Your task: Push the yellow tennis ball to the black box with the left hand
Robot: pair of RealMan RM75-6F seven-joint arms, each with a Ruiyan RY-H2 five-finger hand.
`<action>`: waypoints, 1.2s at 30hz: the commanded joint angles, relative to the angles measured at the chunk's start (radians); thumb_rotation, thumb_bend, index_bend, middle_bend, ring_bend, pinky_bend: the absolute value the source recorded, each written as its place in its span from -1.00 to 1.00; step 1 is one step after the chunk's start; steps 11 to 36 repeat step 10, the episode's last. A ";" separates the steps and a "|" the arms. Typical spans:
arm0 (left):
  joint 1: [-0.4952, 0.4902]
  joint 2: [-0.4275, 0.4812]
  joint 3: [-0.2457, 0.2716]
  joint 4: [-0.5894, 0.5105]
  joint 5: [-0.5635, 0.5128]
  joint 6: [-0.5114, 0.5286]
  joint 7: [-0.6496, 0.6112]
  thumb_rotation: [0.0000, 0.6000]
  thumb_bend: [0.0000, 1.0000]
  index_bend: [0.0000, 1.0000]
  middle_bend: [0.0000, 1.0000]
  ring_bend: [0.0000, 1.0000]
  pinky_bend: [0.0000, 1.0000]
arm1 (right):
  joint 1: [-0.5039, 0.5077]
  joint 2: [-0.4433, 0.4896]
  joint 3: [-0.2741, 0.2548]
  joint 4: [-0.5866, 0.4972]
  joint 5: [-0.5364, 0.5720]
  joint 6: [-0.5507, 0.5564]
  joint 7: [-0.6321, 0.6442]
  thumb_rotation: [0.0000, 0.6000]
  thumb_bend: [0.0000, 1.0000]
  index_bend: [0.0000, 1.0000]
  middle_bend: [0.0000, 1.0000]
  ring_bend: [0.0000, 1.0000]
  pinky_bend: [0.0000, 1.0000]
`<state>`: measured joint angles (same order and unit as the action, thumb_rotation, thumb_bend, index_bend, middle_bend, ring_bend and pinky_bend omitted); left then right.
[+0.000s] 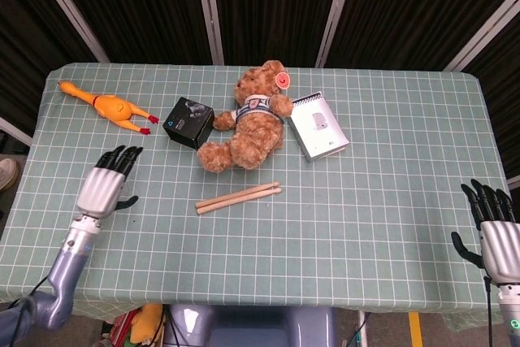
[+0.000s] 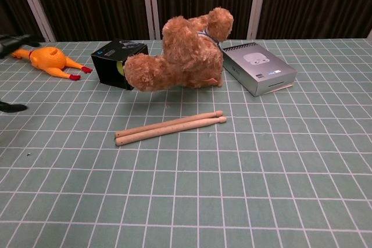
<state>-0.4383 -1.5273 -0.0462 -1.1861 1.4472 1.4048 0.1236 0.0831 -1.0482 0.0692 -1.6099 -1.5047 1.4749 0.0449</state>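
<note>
No tennis ball seen between black box [image 2: 114, 62] and bear [image 2: 180, 50]

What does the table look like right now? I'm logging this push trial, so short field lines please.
ball: no yellow tennis ball seen, black box next to teddy bear
left hand: left hand open, off the box, holds nothing
right hand: right hand open at table edge
other: rubber chicken, drumsticks, notebook
</note>
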 commanded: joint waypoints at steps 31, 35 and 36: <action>0.309 0.300 0.124 -0.412 -0.028 0.232 0.106 1.00 -0.97 -1.00 -0.93 -1.00 -0.85 | 0.007 -0.020 0.003 0.006 -0.008 0.001 -0.024 1.00 -0.20 -1.00 -1.00 -1.00 -1.00; 0.309 0.300 0.124 -0.412 -0.028 0.232 0.106 1.00 -0.97 -1.00 -0.93 -1.00 -0.85 | 0.007 -0.020 0.003 0.006 -0.008 0.001 -0.024 1.00 -0.20 -1.00 -1.00 -1.00 -1.00; 0.309 0.300 0.124 -0.412 -0.028 0.232 0.106 1.00 -0.97 -1.00 -0.93 -1.00 -0.85 | 0.007 -0.020 0.003 0.006 -0.008 0.001 -0.024 1.00 -0.20 -1.00 -1.00 -1.00 -1.00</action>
